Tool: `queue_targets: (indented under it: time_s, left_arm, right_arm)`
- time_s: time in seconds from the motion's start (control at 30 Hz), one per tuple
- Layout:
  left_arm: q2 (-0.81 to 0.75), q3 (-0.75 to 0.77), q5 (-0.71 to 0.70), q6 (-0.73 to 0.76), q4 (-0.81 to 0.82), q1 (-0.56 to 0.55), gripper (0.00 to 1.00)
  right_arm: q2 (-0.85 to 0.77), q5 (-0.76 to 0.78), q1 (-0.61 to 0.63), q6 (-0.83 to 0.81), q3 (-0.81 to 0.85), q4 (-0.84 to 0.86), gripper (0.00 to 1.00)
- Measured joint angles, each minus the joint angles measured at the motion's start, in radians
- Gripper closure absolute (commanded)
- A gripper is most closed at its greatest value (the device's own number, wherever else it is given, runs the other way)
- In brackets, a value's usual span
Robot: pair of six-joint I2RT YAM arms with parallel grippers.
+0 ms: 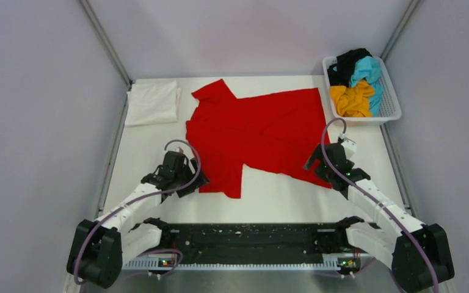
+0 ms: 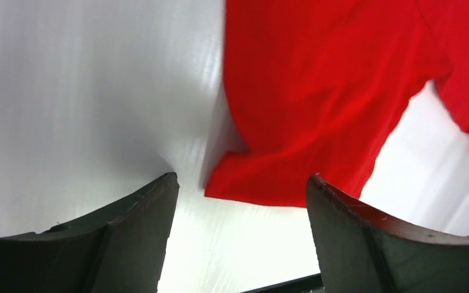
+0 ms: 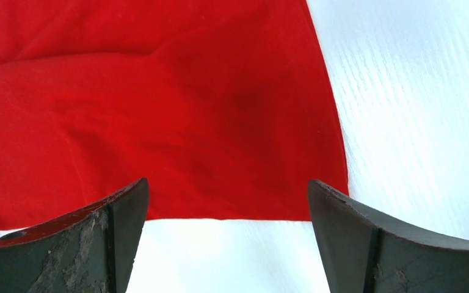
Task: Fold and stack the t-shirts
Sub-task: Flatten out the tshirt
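Observation:
A bright red t-shirt (image 1: 256, 131) lies spread out on the white table, neck to the left. My left gripper (image 1: 189, 177) is open just above the table by the shirt's near left sleeve corner (image 2: 250, 183), which lies between the jaws' line of sight. My right gripper (image 1: 317, 163) is open over the shirt's near right hem corner (image 3: 293, 195). Neither holds cloth. A folded white t-shirt (image 1: 152, 102) lies at the far left. Orange-yellow (image 1: 351, 101), turquoise (image 1: 366, 70) and black (image 1: 345, 64) t-shirts are bunched in the basket.
A white plastic mesh basket (image 1: 394, 104) stands at the far right corner. Metal rails run along both table sides. A black bar with the arm bases (image 1: 244, 241) lies along the near edge.

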Motion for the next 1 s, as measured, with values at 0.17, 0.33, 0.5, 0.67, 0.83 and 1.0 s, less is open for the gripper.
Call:
queue_targets:
  time_s: [0.17,0.33,0.5,0.67,0.83,1.0]
  left_arm:
    - [-0.011,-0.025,0.019,-0.043,0.010,-0.092,0.39]
    - [0.048,-0.018,-0.019,-0.080,0.026,-0.143,0.96]
    - [0.165,0.052,-0.051,-0.106,0.026,-0.153,1.00]
    - [0.207,0.231,-0.105,-0.115,-0.188,-0.174,1.00]
    - [0.200,0.380,-0.134,-0.130,-0.469,-0.188,1.00]
    - [0.148,0.375,-0.106,-0.140,-0.650,-0.192,0.55]
  right_arm:
    - [-0.019,0.018,0.000,0.022,-0.001,0.022,0.02]
    - [-0.019,0.025,0.000,0.029,-0.001,0.031,0.02]
    - [-0.019,0.025,0.000,0.029,-0.006,0.040,0.02]
    - [-0.018,0.025,0.000,0.029,-0.020,0.031,0.02]
    - [0.007,0.025,0.000,0.029,-0.019,0.019,0.02]
    - [0.065,0.032,0.000,0.028,-0.017,0.011,0.02]
